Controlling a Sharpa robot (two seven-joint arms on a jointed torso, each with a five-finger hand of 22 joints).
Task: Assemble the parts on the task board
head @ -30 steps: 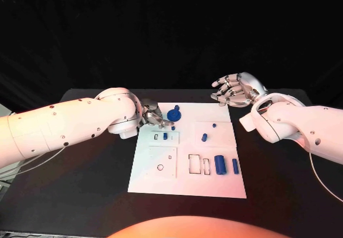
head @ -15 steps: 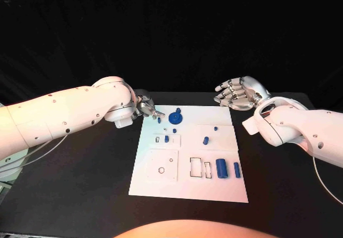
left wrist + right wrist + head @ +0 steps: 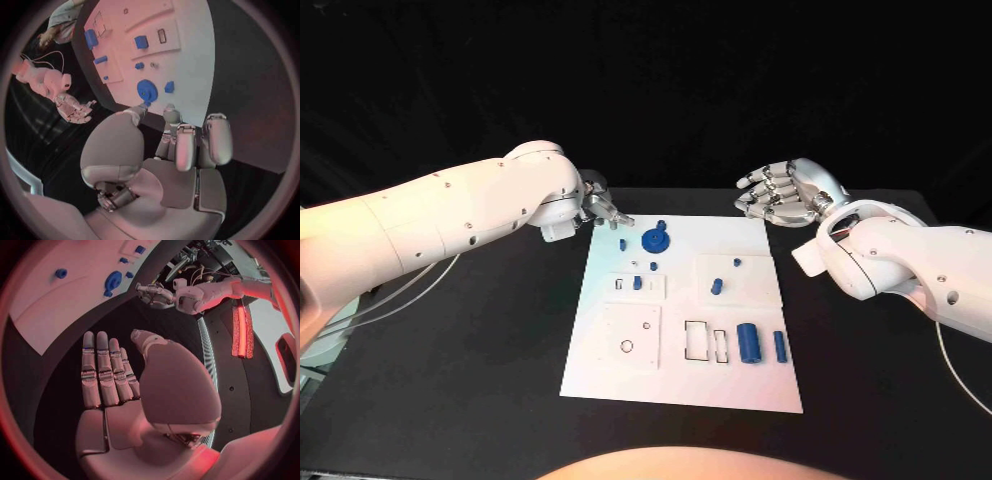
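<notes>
The white task board (image 3: 682, 375) lies in the middle of the black table. A round blue part (image 3: 655, 239) sits near its far edge, with a small blue piece (image 3: 623, 243) beside it. More small blue pieces (image 3: 715, 285) stand mid-board. A blue cylinder (image 3: 749, 341) and a thin blue bar (image 3: 779, 346) lie at the near right. My left hand (image 3: 600, 208) hovers just off the board's far left corner, fingers nearly closed, holding nothing. In the left wrist view the left hand (image 3: 181, 145) points toward the round part (image 3: 147, 91). My right hand (image 3: 780, 192) hangs beyond the far right corner, fingers straight, empty.
Rectangular cut-outs (image 3: 692, 338) and a raised square plate with a hole (image 3: 629, 337) mark the board's near half. Black table (image 3: 473, 340) lies bare on both sides of the board. A thin cable (image 3: 387, 305) trails under my left arm.
My left hand has drawn back from over the board's far left part to just off its corner, uncovering the small blue piece. The right hand has hardly moved.
</notes>
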